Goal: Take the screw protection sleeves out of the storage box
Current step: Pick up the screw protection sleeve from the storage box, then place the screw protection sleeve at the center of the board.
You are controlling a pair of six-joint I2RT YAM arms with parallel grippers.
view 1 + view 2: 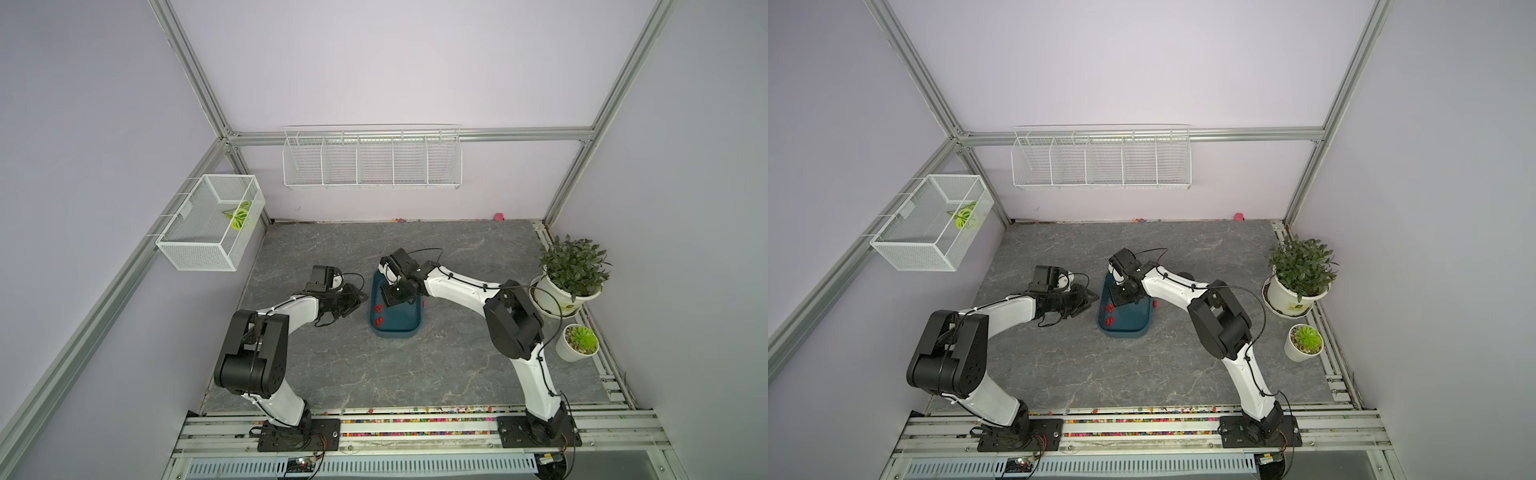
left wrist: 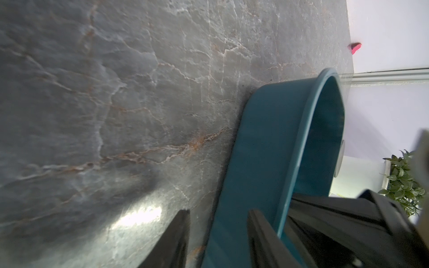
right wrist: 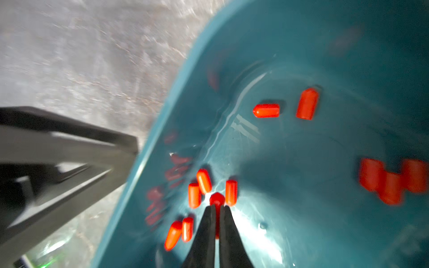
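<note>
The teal storage box (image 1: 395, 330) (image 1: 1125, 330) stands mid-table. Several red screw protection sleeves (image 3: 265, 110) lie on its floor, clustered near the left wall (image 1: 378, 308). My right gripper (image 3: 217, 207) (image 1: 388, 305) reaches down into the box and is shut on one sleeve (image 3: 217, 199), whose end sticks out past the fingertips. One more sleeve (image 1: 423, 304) lies on the table just outside the right wall. My left gripper (image 2: 218, 212) (image 1: 360, 300) rests low against the outside of the box's left wall (image 2: 262, 139) with its jaws apart, and nothing shows gripped between them.
Two potted plants (image 1: 569, 274) (image 1: 582, 340) stand along the table's right edge. White wire baskets hang on the left wall (image 1: 212, 220) and the back wall (image 1: 372, 160). Coloured beads (image 1: 415, 419) fill the front rail. A small pink thing (image 1: 498, 216) lies at the back wall.
</note>
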